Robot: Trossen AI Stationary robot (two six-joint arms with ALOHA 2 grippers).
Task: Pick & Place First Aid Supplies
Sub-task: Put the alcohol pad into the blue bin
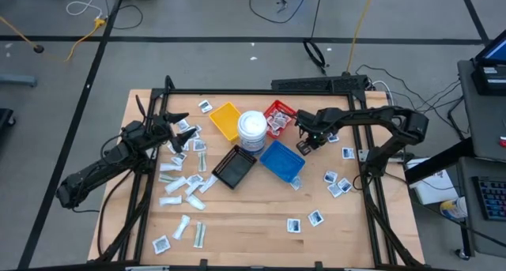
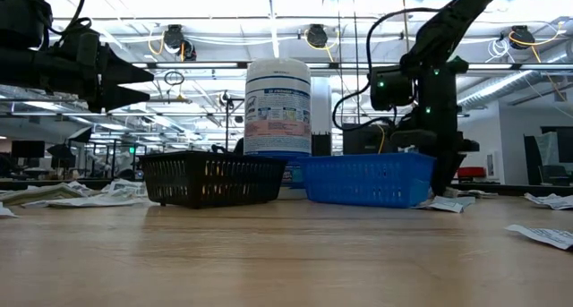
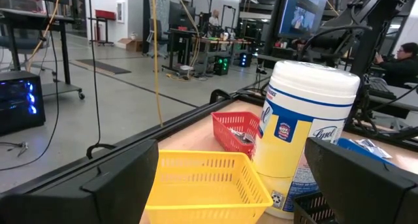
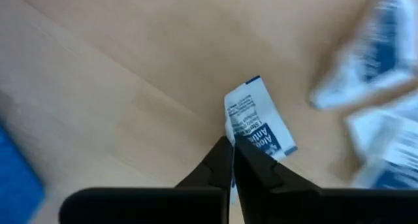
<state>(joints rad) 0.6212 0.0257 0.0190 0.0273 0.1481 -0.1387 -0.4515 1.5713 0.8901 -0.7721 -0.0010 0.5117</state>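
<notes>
Here, on a wooden desk (image 1: 237,216): four small trays around a white tub (image 1: 252,129). Left gripper (image 1: 177,129) hovering beside the yellow tray (image 1: 226,119), fingers spread, released. Right gripper (image 4: 232,145) low by the blue tray (image 1: 281,161), fingers clenched on a white packet (image 4: 256,123). More packets (image 1: 183,184) scattered both sides.

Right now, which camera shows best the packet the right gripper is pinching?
The right wrist view: the right gripper is shut on the white, blue-printed packet above bare wood. In the high view the gripper hides it; the low view's blue tray blocks it; the left wrist view misses it.
</notes>
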